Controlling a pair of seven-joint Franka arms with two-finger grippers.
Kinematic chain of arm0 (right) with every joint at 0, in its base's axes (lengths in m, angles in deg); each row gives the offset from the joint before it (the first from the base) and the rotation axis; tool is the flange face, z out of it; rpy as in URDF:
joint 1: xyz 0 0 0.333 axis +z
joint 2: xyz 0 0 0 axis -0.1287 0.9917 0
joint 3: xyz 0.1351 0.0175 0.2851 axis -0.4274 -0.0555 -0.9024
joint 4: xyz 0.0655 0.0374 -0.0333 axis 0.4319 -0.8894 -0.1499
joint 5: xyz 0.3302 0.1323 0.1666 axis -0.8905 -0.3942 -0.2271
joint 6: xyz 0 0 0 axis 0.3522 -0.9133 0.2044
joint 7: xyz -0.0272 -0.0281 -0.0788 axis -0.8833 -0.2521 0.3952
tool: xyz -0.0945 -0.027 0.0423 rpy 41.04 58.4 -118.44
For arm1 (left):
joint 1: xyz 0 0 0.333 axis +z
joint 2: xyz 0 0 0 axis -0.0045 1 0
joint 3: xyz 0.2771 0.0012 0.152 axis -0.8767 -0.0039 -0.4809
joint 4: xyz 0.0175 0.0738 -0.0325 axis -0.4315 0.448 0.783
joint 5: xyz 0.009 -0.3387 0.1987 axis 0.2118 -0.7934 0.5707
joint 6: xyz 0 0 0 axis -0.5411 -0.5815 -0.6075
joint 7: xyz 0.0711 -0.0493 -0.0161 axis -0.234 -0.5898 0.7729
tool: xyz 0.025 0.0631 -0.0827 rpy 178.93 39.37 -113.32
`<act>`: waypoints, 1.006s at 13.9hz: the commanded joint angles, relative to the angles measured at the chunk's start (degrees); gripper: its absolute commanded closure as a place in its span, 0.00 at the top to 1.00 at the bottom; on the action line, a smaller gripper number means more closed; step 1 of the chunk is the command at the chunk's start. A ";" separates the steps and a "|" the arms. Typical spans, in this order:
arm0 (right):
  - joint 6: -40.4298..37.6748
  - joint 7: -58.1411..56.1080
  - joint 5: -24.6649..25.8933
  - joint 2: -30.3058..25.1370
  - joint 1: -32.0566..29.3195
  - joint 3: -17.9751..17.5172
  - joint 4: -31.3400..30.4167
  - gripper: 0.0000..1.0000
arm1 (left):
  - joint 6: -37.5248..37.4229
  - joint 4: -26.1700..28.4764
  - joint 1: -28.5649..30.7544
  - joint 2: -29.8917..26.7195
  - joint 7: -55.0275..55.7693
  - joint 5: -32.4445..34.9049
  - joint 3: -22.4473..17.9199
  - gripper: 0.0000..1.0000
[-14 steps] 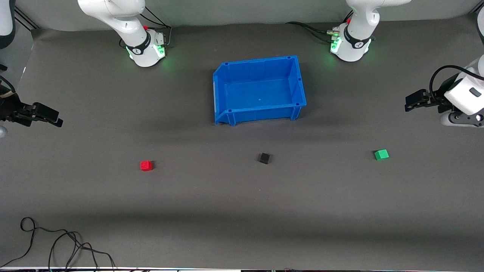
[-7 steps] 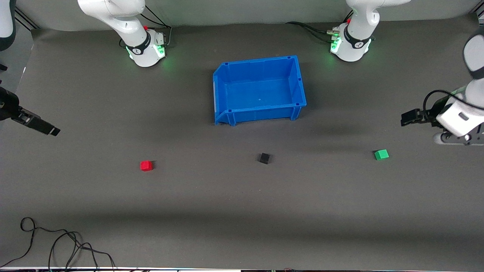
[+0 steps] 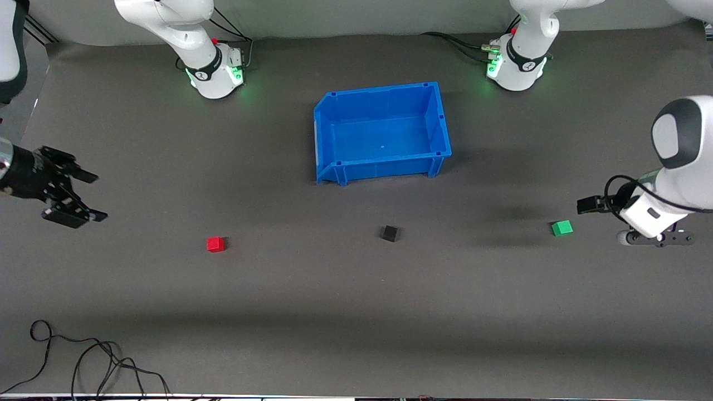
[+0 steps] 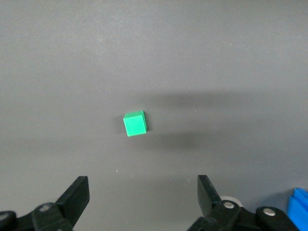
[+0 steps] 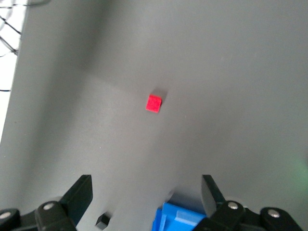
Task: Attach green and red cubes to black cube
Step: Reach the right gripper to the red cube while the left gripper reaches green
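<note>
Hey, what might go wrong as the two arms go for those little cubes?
The green cube and red cube are tiny, so the open left claw or right claw may nudge rather than grip them. Both must later meet at the loose black cube, which could slide; arms might collide then.
</note>
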 commanded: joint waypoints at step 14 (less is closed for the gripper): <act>34.22 -1.93 -21.49 12.54 4.12 4.56 -25.34 1.00 | 22.10 8.74 2.96 13.79 -0.82 0.88 0.17 1.00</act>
